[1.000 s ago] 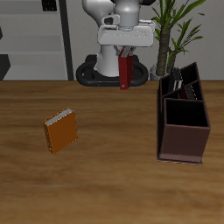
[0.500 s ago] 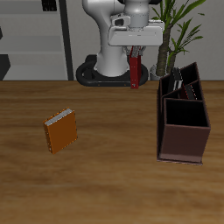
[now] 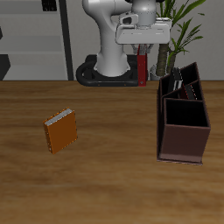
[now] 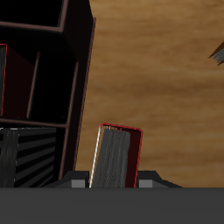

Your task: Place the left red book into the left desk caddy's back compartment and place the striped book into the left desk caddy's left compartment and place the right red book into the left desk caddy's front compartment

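My gripper (image 3: 142, 50) is shut on the right red book (image 3: 142, 68), which hangs upright in the air over the table's back edge, a little short of the left desk caddy (image 3: 184, 122). In the wrist view the held book (image 4: 118, 156) stands out from the gripper (image 4: 114, 182), beside the dark caddy wall (image 4: 80, 79). The striped book (image 4: 31, 157) stands in one caddy section. The left red book (image 4: 3, 83) shows as a red edge in another section. A thin book (image 3: 178, 81) leans in the caddy's far end in the exterior view.
An orange book (image 3: 61, 131) stands upright on the table, far from the caddy. The robot base (image 3: 105, 68) and a potted plant (image 3: 178, 26) stand behind the caddy. A shelf unit (image 3: 31, 39) is at the back.
My gripper has carried the red book sideways toward the caddy and slightly upward. The orange book and the caddy have not moved.
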Controlling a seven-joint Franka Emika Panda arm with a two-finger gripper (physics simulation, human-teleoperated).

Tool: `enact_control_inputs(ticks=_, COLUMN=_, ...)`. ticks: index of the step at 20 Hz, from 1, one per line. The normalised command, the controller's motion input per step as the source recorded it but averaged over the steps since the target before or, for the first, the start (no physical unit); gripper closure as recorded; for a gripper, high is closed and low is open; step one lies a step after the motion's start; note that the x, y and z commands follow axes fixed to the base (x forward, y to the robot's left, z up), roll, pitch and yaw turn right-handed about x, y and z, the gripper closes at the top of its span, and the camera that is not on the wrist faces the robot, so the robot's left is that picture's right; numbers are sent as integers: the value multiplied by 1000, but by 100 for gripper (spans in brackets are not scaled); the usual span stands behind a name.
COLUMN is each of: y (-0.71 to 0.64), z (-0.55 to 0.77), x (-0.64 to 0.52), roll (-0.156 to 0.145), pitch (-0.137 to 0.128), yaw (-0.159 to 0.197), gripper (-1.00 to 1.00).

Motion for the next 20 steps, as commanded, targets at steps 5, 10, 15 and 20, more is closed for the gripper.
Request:
enact_control_inputs(ticks=5, y=105, z=32, x=-104, roll=8, pitch=-23, yaw=16, gripper=100)
enact_control_inputs(ticks=10, y=55, z=122, x=49, roll=4, pitch=-22, yaw=50, gripper=100)
enact_control_inputs(ticks=15, y=8, z=244, x=233, roll=-23, pitch=-44, yaw=26, gripper=100)
enact_control_inputs(ticks=20, y=127, z=197, x=394, roll=-6, pitch=-7, yaw=4, gripper=100)
